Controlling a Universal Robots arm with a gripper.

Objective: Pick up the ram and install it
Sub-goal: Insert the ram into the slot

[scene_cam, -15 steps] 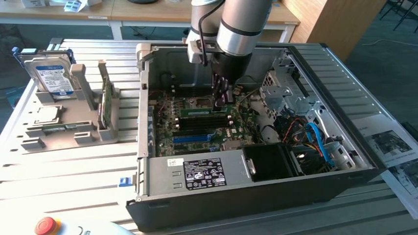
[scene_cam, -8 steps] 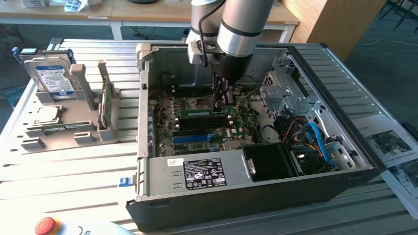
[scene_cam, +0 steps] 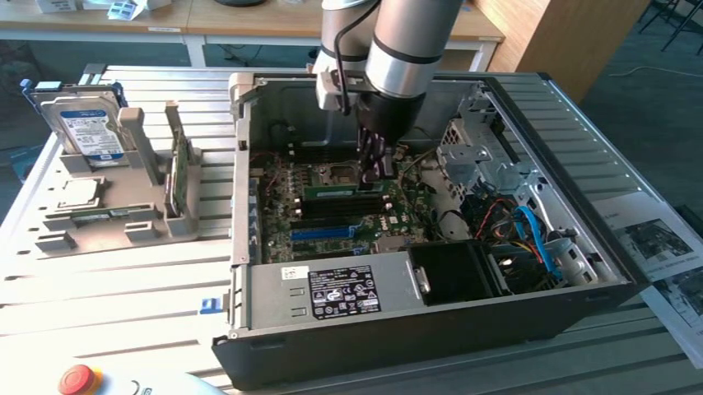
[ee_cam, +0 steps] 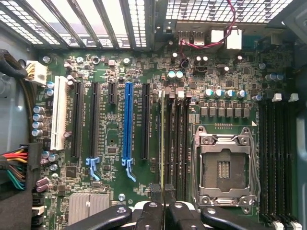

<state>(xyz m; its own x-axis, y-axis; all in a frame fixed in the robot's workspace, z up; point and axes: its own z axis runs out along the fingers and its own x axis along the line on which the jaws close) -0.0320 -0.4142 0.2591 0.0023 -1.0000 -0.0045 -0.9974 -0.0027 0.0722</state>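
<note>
The arm reaches down into the open computer case point(scene_cam: 439, 325), which takes up the middle of the slatted metal surface point(scene_cam: 110, 296). Its hand point(scene_cam: 377, 174) is low over the motherboard point(ee_cam: 153, 72). The hand point(ee_cam: 163, 194) is closed on the ram point(ee_cam: 162, 139), pinching the thin green stick near one end so that it stands on edge. From above, the stick lines up along the outermost of the black memory slots point(ee_cam: 178, 143). That slot is the one farthest from the empty processor socket point(ee_cam: 224, 167) and nearest the long expansion slots. From the side, the ram point(scene_cam: 338, 191) shows as a green strip just under the fingers, at board level near the middle of the motherboard. I can't tell whether its lower edge is already in the slot or just above it. So the pick-up looks done, and the step in hand is the installation itself. To my eye, seating it calls for keeping the stick square to the slot, with its ends inside the latches, and pressing straight down and evenly until it locks. Any tilt could jam it or strain the board. Near the surface's edge on the exterior view's left is a grey fixture point(scene_cam: 110, 222). It holds a hard drive point(scene_cam: 86, 123), a processor chip point(scene_cam: 79, 193) and another green board point(scene_cam: 176, 177) on edge.
</note>
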